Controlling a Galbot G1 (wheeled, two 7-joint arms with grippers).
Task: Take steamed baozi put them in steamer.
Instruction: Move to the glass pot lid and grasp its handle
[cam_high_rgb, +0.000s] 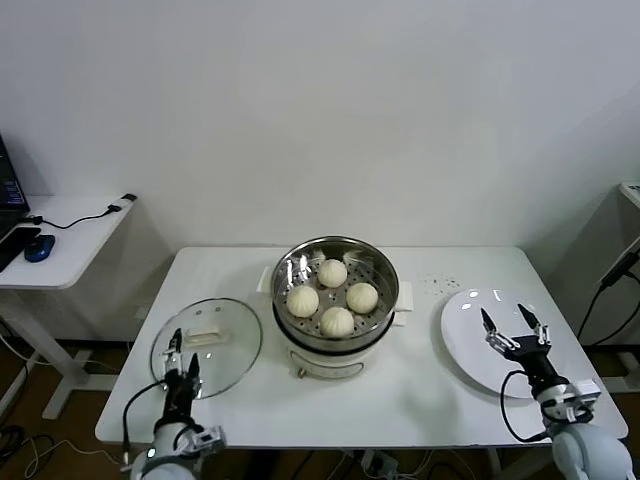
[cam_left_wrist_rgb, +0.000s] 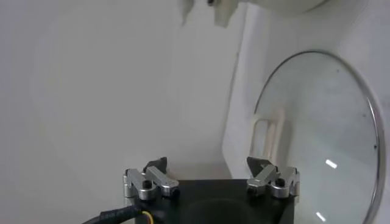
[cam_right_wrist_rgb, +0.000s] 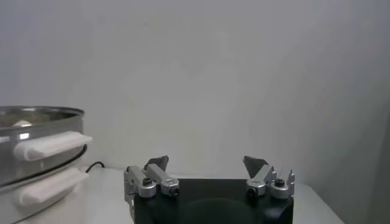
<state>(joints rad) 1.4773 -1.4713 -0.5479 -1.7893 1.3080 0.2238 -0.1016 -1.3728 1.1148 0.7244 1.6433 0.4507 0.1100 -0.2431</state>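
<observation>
Both grippers hover well up at the near table edge, jaws spread wide, nothing held. Left gripper (cam_high_rgb: 181, 353) hovers over the near rim of the glass lid (cam_high_rgb: 225, 360), which lies flat on the table (cam_high_rgb: 420, 390) with its white handle (cam_high_rgb: 204, 337) up; left wrist view shows the fingers (cam_left_wrist_rgb: 152, 176) apart and empty, the lid (cam_left_wrist_rgb: 329, 122) just beside them. Right gripper (cam_high_rgb: 514, 325) hangs over the white plate (cam_high_rgb: 470, 345) on the right side, released, touching nothing; right wrist view shows its fingers (cam_right_wrist_rgb: 153, 175) apart with bare space between.

Steamer (cam_high_rgb: 335, 268) stands mid-table between the two arms, well apart from each gripper, steel basket on a white cooker base (cam_high_rgb: 330, 362). All four steamed baozi (cam_high_rgb: 338, 321) lie inside the basket, grouped in a diamond, near each other. In the right wrist view the steamer (cam_right_wrist_rgb: 36, 128) and its white side handles (cam_right_wrist_rgb: 52, 145) show off to one side. Plate carries nothing.
</observation>
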